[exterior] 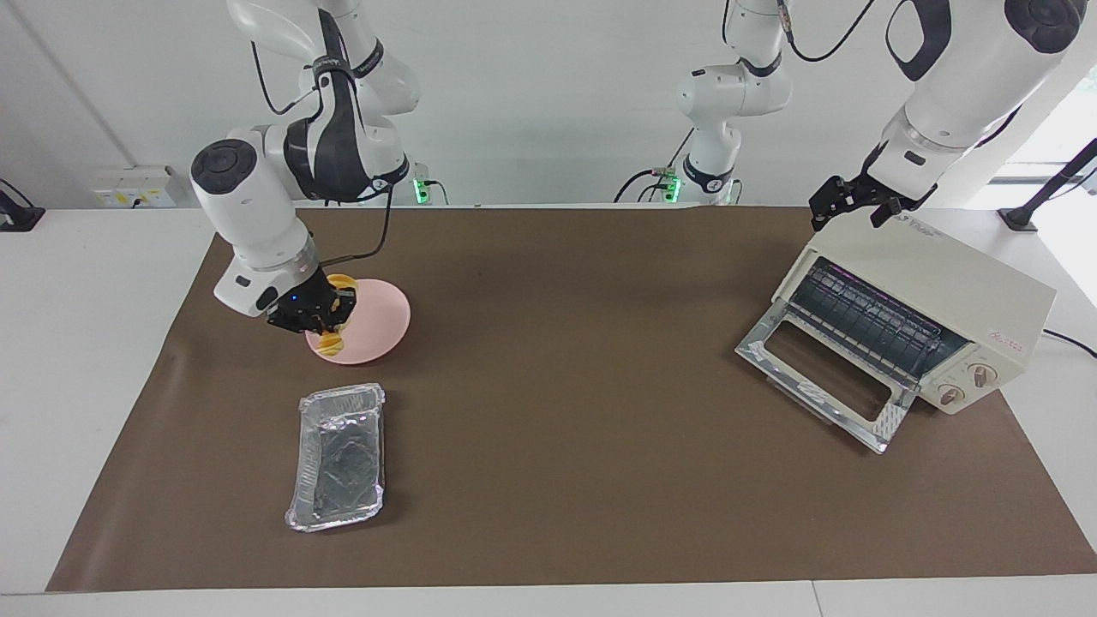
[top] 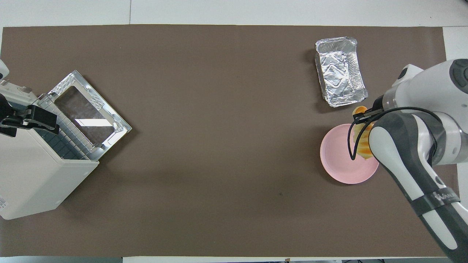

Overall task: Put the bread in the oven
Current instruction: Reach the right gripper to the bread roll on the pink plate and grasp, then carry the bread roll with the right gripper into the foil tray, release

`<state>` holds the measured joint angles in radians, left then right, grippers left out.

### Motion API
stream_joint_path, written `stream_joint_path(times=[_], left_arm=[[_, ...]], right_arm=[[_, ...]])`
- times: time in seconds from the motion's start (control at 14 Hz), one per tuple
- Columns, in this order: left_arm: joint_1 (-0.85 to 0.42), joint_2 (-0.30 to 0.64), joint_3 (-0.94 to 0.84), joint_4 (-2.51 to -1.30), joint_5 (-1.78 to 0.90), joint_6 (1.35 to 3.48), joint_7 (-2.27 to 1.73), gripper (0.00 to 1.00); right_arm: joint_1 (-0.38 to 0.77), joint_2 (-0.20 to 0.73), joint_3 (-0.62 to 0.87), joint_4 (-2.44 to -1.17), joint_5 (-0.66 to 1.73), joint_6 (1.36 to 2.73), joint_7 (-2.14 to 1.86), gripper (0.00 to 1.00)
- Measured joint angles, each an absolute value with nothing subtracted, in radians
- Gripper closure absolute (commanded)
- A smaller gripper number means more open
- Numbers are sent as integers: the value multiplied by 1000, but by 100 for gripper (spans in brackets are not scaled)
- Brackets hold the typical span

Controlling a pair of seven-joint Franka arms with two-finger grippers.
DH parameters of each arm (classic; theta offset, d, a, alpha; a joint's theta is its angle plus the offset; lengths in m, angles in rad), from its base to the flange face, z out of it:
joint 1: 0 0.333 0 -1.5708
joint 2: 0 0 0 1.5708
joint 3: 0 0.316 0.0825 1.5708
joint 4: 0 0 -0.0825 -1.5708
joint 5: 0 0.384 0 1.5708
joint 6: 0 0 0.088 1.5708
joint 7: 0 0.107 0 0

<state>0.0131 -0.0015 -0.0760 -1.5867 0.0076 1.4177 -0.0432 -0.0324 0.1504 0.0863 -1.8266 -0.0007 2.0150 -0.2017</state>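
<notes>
While held, the ridged golden-yellow bread loaf (exterior: 331, 341) hangs over the rim of the round pink plate (exterior: 377, 321).
Right gripper (exterior: 310, 319) clamps it; carry level to the foil tray; at the cream-white toaster oven (exterior: 934, 291), door down, the left gripper (exterior: 850, 202) waits, unclenched.

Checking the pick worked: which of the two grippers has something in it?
The right gripper: it is shut on the bread, raised over the pink plate's rim. The left gripper is open, holding nothing, over the oven's top.
</notes>
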Motion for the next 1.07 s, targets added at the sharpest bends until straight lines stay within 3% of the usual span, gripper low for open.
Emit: stream_joint_path(times=[0.29, 0.5, 0.64, 1.07], left_arm=[[13, -2, -76, -1587, 8, 1418, -43, 0], [13, -2, -76, -1587, 8, 1418, -43, 0], [13, -2, -76, -1587, 8, 1418, -43, 0], [13, -2, -76, -1587, 8, 1418, -43, 0]], right_arm=[[6, 325, 86, -1592, -10, 1960, -202, 100], [19, 554, 85, -1312, -37, 1911, -203, 100], [25, 670, 84, -1188, -49, 1912, -203, 100], [24, 804, 79, -1101, -62, 2004, -203, 100]])
